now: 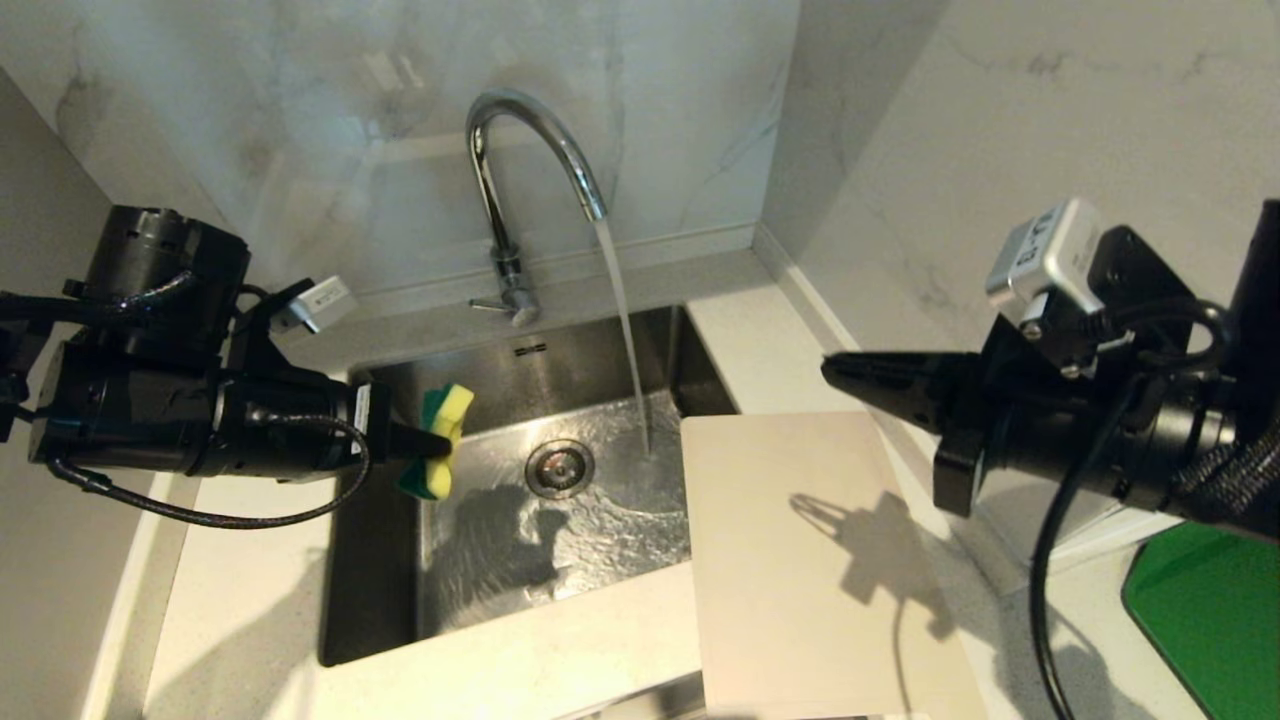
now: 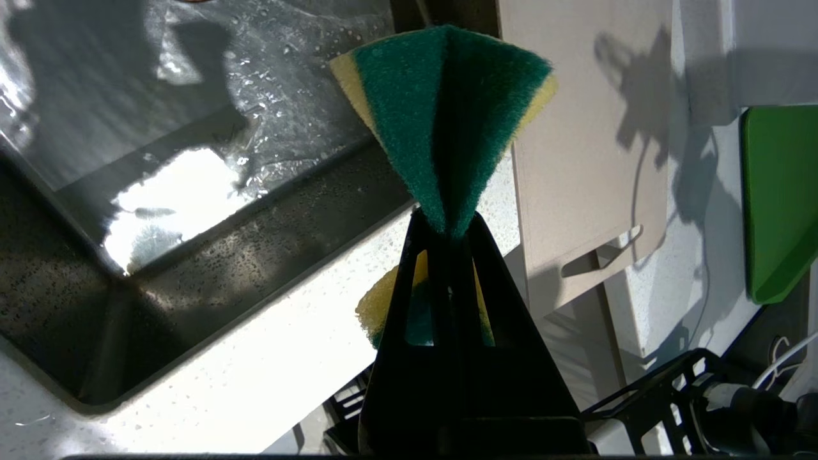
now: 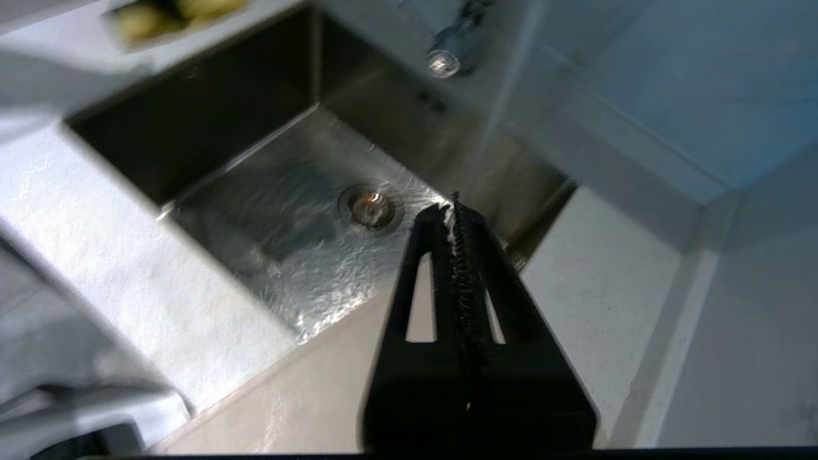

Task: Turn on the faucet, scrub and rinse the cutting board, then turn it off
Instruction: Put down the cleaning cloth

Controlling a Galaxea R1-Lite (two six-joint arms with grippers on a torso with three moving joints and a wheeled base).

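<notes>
The chrome faucet stands behind the sink, and water streams from its spout into the basin near the drain. The cream cutting board lies flat on the counter right of the sink, its left edge over the basin; its handle slot shows in the left wrist view. My left gripper hovers over the sink's left side, shut on a yellow-and-green sponge, seen pinched and fanned out. My right gripper is shut and empty, above the counter right of the board's far end.
A green mat lies at the front right corner of the counter. Marble walls close in behind and to the right. The faucet's side lever points left at its base. A black wire rack sits below the counter's front edge.
</notes>
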